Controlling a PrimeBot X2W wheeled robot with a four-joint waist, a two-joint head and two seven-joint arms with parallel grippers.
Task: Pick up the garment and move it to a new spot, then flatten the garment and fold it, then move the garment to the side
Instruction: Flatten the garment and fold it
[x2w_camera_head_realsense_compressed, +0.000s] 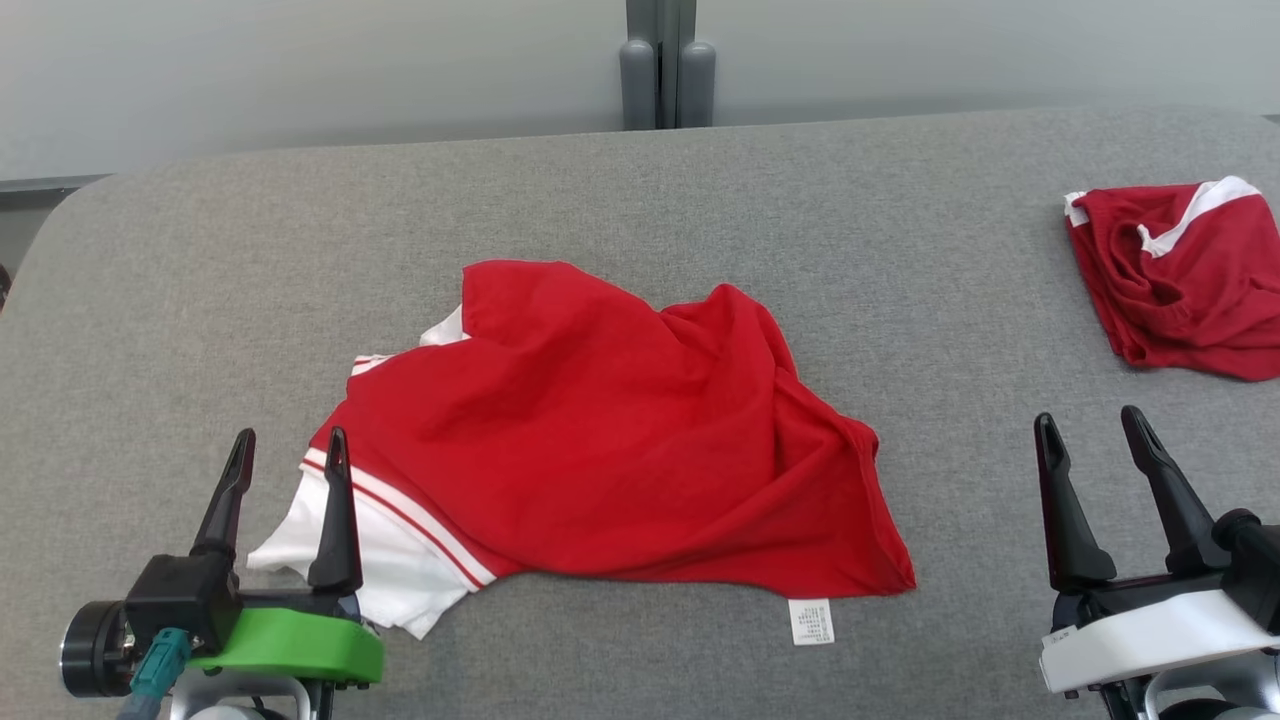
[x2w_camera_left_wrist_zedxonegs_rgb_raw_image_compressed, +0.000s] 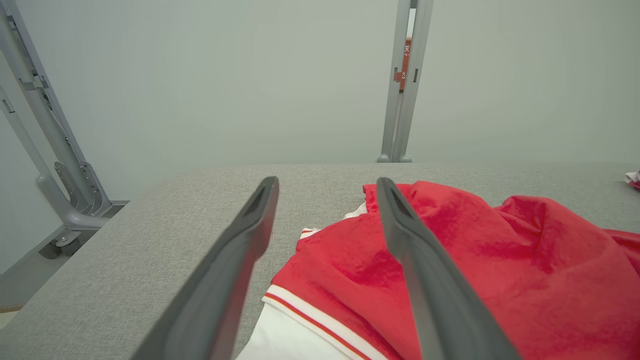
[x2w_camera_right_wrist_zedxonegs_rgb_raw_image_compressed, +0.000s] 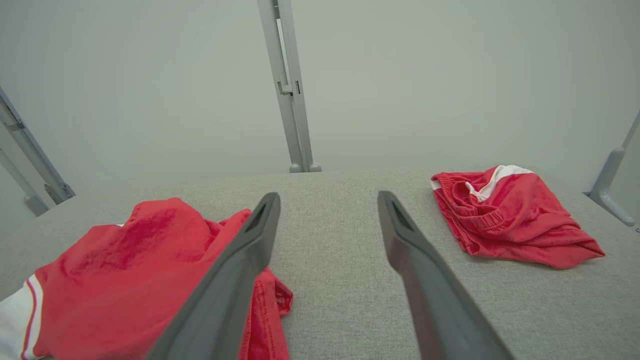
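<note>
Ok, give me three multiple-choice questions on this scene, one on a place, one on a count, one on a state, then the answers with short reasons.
1. Where on the grey table does the small crumpled red garment lie? A) near left B) centre C) far right
2. How many garments lie on it? A) one B) two C) three
3. The left gripper is: A) open B) shut on a sleeve C) shut on a label
1 C: it sits by the far right edge. 2 B: the big red shirt plus the small one. 3 A: its fingers stand apart, gripping nothing.
</note>
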